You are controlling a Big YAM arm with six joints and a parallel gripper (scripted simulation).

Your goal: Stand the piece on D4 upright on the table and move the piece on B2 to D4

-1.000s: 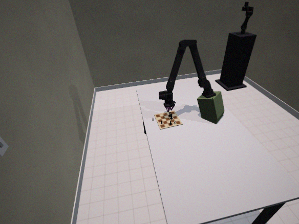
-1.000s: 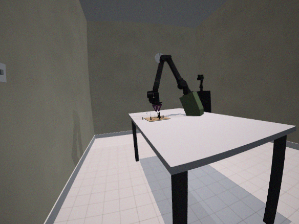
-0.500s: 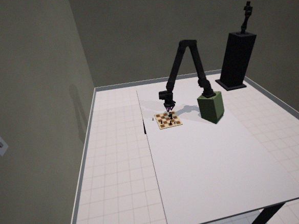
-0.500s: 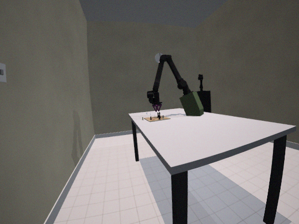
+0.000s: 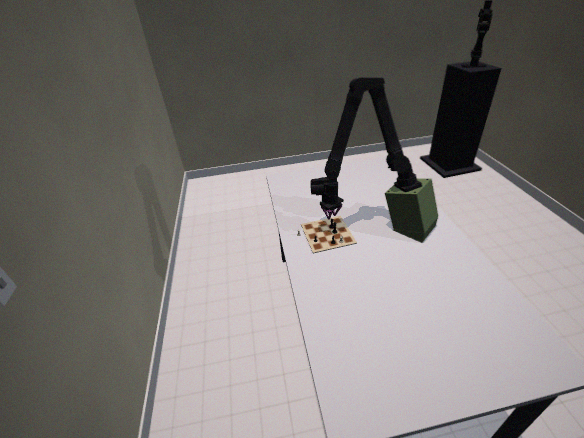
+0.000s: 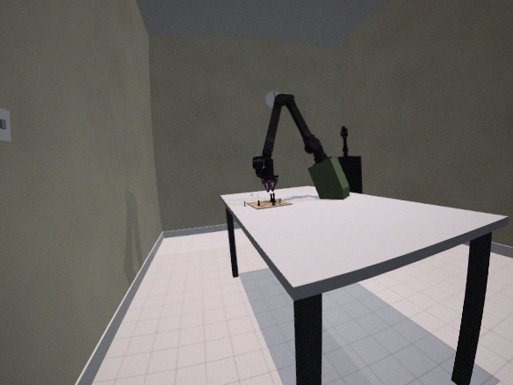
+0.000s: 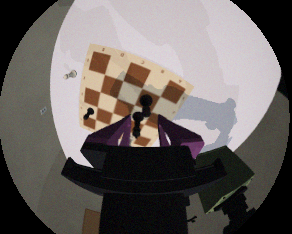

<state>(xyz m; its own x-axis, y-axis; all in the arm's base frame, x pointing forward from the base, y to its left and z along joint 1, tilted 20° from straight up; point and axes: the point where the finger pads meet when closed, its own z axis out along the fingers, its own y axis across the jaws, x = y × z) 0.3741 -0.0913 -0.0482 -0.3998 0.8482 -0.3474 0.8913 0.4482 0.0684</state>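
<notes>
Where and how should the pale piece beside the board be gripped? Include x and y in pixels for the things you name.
I'd grip the pale piece (image 5: 299,233) (image 6: 244,203) (image 7: 70,74) around its slim upper body, coming straight down from above: it stands upright, and the chessboard (image 5: 327,248) (image 6: 257,207) (image 7: 86,75) lies flat to one side, with no other piece close enough to crowd the fingers.

A black pedestal (image 5: 462,115) (image 6: 355,173) stands on the floor (image 5: 235,280) (image 6: 176,308) near the olive walls (image 5: 280,60) (image 6: 237,127).

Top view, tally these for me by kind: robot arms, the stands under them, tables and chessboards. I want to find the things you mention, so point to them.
Robot arms: 2 (near arm (image 5: 344,125) (image 6: 271,132) (image 7: 235,205), far arm (image 5: 479,45) (image 6: 344,144))
Stands: 2 (green stand (image 5: 425,210) (image 6: 328,180) (image 7: 225,172), black stand (image 5: 462,115) (image 6: 354,171))
Table (image 5: 425,320) (image 6: 351,228) (image 7: 165,25): 1
Chessboard (image 5: 317,246) (image 6: 256,207) (image 7: 100,62): 1
Total: 6
</notes>
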